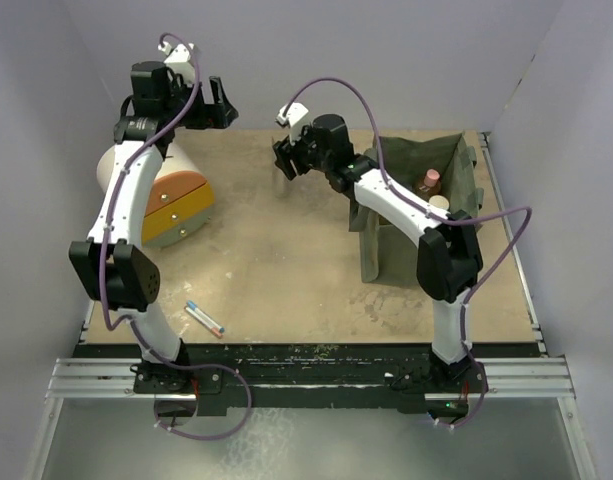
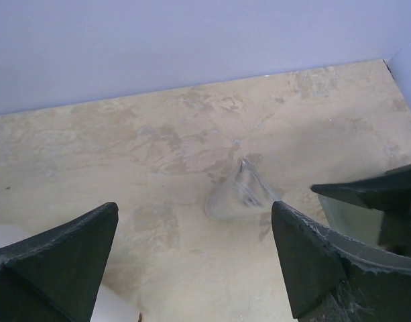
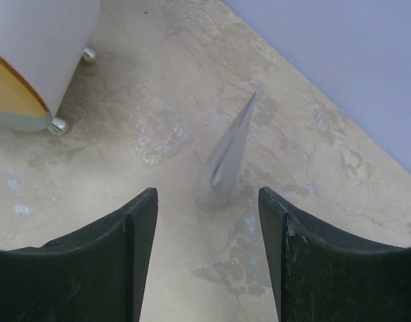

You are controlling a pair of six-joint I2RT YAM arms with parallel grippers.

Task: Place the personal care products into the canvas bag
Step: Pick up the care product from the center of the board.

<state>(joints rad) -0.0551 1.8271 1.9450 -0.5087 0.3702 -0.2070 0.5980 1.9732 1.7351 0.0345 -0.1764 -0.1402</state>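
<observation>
The silver-grey tube (image 3: 224, 161) has a smooth, satiny plastic skin, the table (image 3: 158, 100) under it is matt, mottled and scuffed, the domed box (image 3: 31, 60) left of it glossy plastic, the canvas bag (image 1: 461, 165) right of it limp matt cloth.

A white and orange domed box (image 1: 181, 195) sat at the left of my mottled beige tabletop (image 1: 286, 260), and a thin stick with red and blue marks (image 1: 204, 318) lay near the tabletop's front edge.
</observation>
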